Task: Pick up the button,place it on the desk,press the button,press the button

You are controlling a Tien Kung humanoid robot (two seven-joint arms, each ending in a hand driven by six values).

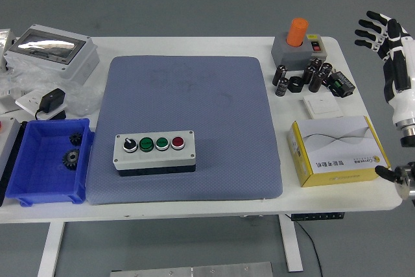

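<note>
The right hand (382,34) is held raised past the table's right edge, fingers spread and empty, probably to leave the button box (154,152) on the grey mat (188,95) unobstructed.

There is only one view, the head view. It looks from high on the robot's side, forward and down over the white rectangular table (194,209). The near edge lies at the frame's bottom; grey floor fills the top.
</note>
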